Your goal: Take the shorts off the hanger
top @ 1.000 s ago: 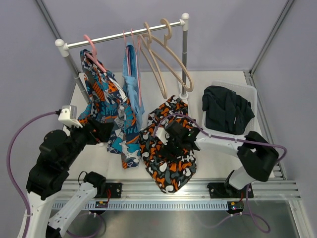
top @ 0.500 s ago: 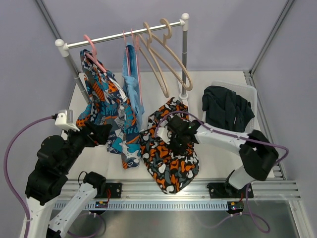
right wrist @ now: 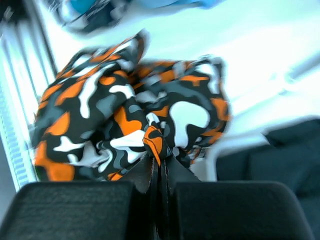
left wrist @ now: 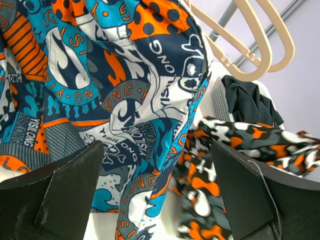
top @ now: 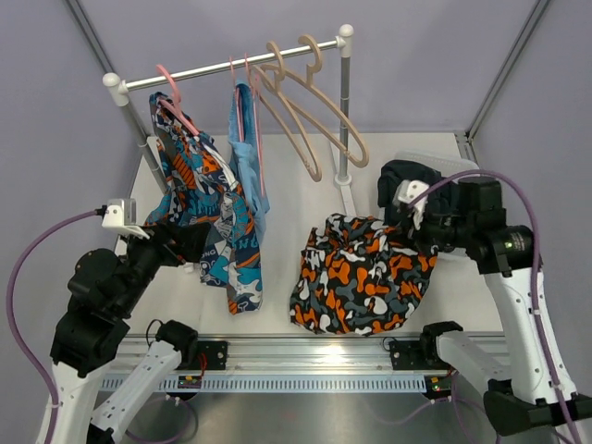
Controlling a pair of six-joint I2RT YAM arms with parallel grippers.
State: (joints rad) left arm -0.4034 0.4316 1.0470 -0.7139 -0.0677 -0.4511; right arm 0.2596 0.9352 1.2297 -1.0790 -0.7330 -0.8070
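**Camo shorts off the hanger, pinched by a single fold**

My right gripper (right wrist: pixel 159 167) is closed tight on a small bunched fold of the camo shorts (right wrist: pixel 125 125). The pads meet with only a sliver of cloth between them. In the overhead view the shorts (top: pixel 363 287) trail from that pinch out over the table (top: pixel 176 301), just beside the basket (top: pixel 467 168) where the dark shorts (top: pixel 421 199) lie. I cannot tell whether the low hem touches the table.

The cloth looks thin, light and fully limp. It sags and folds under its own weight and holds no shape. I judge weight to be no worry, but slip is one, since such a narrow pinch on smooth woven fabric could pull free if I swing fast or the hem drags. A hold on the waistband, where the cloth is doubled and thicker, would be surer than this loose fold. Nothing here is fragile, so I can squeeze hard.

My left gripper (left wrist: pixel 155 147) stands wide open with nothing in it, close in front of the teal garment (left wrist: pixel 100 90), which hangs on its hanger. The beige hangers (top: pixel 310 129) on the rail are bare.
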